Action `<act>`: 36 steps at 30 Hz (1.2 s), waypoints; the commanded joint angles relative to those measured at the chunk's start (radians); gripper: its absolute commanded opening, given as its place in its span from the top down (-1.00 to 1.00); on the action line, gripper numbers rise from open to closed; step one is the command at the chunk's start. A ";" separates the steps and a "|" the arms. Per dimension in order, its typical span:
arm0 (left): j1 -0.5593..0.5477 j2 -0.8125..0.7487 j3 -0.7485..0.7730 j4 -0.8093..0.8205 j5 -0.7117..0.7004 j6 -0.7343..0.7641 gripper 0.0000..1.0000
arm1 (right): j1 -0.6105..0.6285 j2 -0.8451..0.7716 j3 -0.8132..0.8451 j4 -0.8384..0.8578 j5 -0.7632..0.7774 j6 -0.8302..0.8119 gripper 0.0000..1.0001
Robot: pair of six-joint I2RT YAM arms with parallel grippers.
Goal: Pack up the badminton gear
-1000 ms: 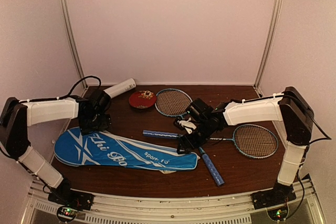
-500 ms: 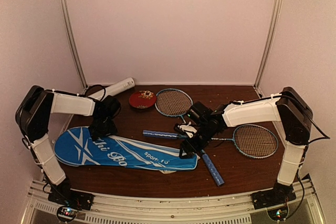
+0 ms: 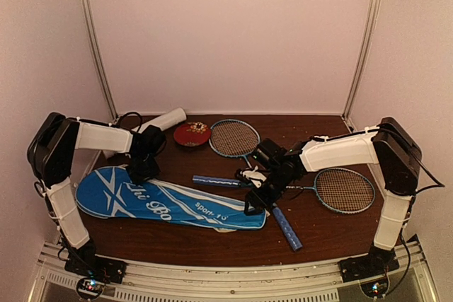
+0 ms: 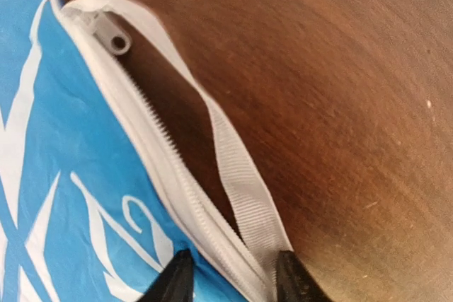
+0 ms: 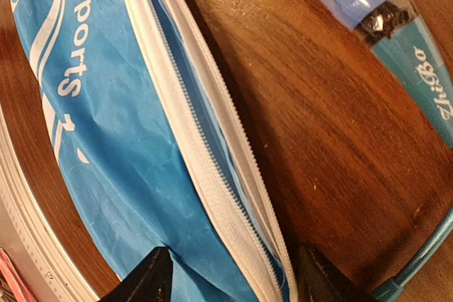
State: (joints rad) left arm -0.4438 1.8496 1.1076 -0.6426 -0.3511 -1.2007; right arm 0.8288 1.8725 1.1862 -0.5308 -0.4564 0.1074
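The blue white-lettered racket bag (image 3: 170, 203) lies flat at the front left, its zip open. My left gripper (image 3: 145, 167) is down on the bag's far edge. Its jaws (image 4: 233, 282) are open and straddle the white zip edge (image 4: 163, 167) and a white strap (image 4: 241, 175). My right gripper (image 3: 256, 203) is at the bag's right end. It (image 5: 233, 281) stands open astride the zip edge (image 5: 212, 167). One racket (image 3: 233, 138) lies at the back, its blue handle (image 3: 212, 181) pointing to the front right. The other racket (image 3: 344, 189) lies at the right. The long white tube (image 3: 161, 119) rests at the back left.
A small red round dish (image 3: 192, 133) sits between the tube and the far racket's head. A white object (image 3: 249, 172) lies just beside the right wrist. The far racket's blue handle (image 3: 287, 228) lies close to the bag's right end. Booth walls enclose the table on three sides.
My left arm has swung in and come down onto the bag's far edge, and its jaws have narrowed. My right gripper has moved slightly nearer over the bag's right end, narrowing a little.
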 commanded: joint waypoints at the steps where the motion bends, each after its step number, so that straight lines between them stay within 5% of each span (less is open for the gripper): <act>1: 0.010 -0.015 -0.077 -0.044 0.025 -0.077 0.42 | -0.004 -0.019 -0.021 -0.020 0.005 -0.016 -0.24; 7: -0.027 -0.189 -0.159 -0.131 -0.012 -0.204 0.88 | -0.007 -0.039 -0.028 -0.018 0.000 -0.024 -0.24; 19: -0.185 -0.473 -0.112 -0.470 -0.245 -0.368 1.00 | -0.002 -0.145 -0.066 0.023 -0.082 -0.012 -0.27; 28: -0.251 -0.520 0.093 -0.523 -0.428 -0.084 1.00 | 0.015 -0.226 -0.069 0.029 -0.123 -0.003 -0.45; 36: -0.249 -0.609 0.202 -0.351 -0.472 0.470 1.00 | 0.013 -0.360 -0.072 0.046 -0.179 0.031 -0.67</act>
State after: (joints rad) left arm -0.6903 1.2945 1.2629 -1.1156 -0.7784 -1.0931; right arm 0.8394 1.5845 1.1183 -0.5114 -0.5949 0.1154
